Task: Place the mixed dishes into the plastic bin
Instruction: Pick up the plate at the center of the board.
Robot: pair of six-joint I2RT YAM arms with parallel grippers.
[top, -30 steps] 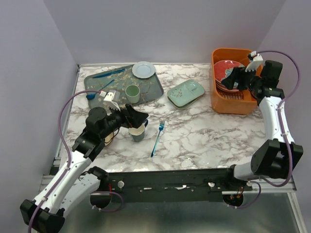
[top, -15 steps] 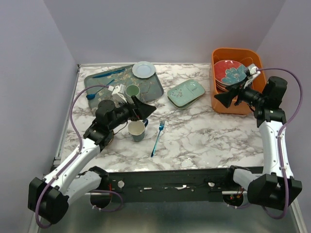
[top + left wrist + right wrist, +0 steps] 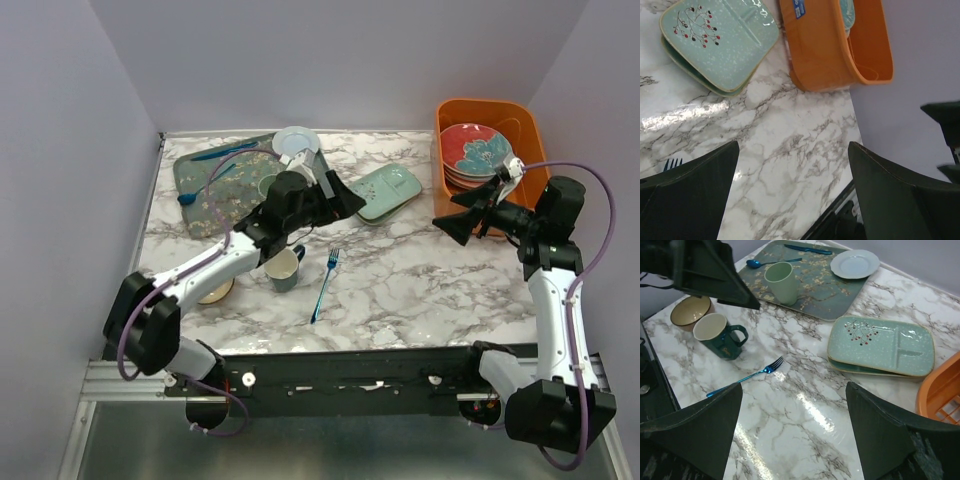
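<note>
- Partly done: a stack of round plates lies in the orange plastic bin (image 3: 490,215) at 2 o'clock on the table, with the red plate with the teal flower (image 3: 480,150) on top.
- Left to do: the pale-green divided dish (image 3: 385,190) lies on the marble just beside the bin's near-left corner, at about 1 o'clock from the table's centre. The dark mug (image 3: 283,268) stands upright at 8 o'clock, and the tan bowl (image 3: 215,292) is further out the same way, near the left edge.
- A small pale plate (image 3: 295,142) and a pale-green cup (image 3: 781,282) sit on the floral tray (image 3: 215,180) at 10 o'clock. I judge these count as dishes left to move too.
- The left gripper (image 3: 345,200) hangs over the divided dish's left end, jaws spread wide and empty.
- The right gripper (image 3: 455,215) hovers at the bin's near-left corner, also wide and holding nothing.
- Hard to tell: only rims show under the flowered plate, so the number of plates in the bin is unclear.
- The divided dish looks like two stacked pieces, though the edge is thin in both wrist views.
- In the top view the left arm hides the cup and covers part of the tray.
- The bowl is cut by the arm too.
</note>
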